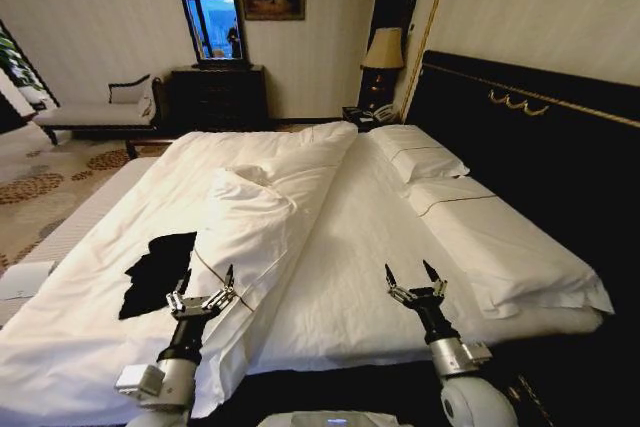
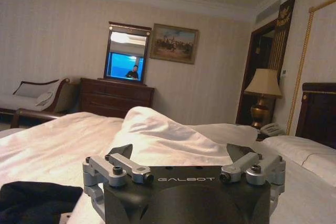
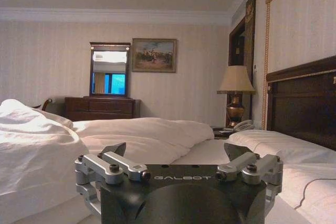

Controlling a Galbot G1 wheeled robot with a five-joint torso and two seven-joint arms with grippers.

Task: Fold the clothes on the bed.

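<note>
The clothes point(image 1: 155, 269), a crumpled black T-shirt, lie on the bed's point(image 1: 350, 247) white cover at the near left; a dark corner of them point(image 2: 37, 203) shows in the left wrist view. My left gripper point(image 1: 206, 278) hovers open just right of the shirt, over a ridge of bunched white duvet point(image 1: 255, 217), fingertips point(image 2: 121, 150) spread. My right gripper point(image 1: 412, 272) is open too, above the flat sheet near the bed's front edge, nothing between its fingers point(image 3: 116, 149).
White pillows point(image 1: 425, 162) lie along the dark headboard point(image 1: 540, 137) on the right. A dark dresser point(image 1: 218, 97) with a mirror, a pale chaise point(image 1: 95, 112) and a bedside lamp point(image 1: 384, 52) stand at the far wall. Patterned carpet lies left of the bed.
</note>
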